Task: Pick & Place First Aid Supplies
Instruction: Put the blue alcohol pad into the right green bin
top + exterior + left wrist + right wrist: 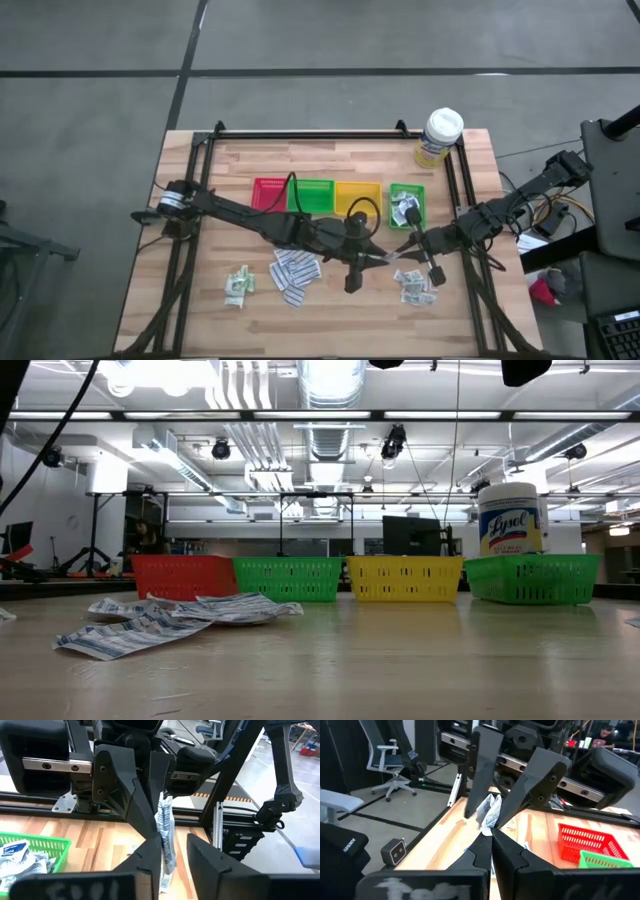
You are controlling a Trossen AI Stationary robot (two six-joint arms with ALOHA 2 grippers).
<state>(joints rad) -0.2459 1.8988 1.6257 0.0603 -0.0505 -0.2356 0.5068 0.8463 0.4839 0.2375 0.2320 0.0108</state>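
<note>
Grey floor (330,40) crossed by dark lines around us, bright ceiling lights (150,372) and ducts (325,430) overhead, white office chair (395,767) off behind.

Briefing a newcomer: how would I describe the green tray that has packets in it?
On the wooden table, find the row of coloured trays. It is the green tray at the right end, beside the white-lidded tub; only it shows packets inside.
</note>
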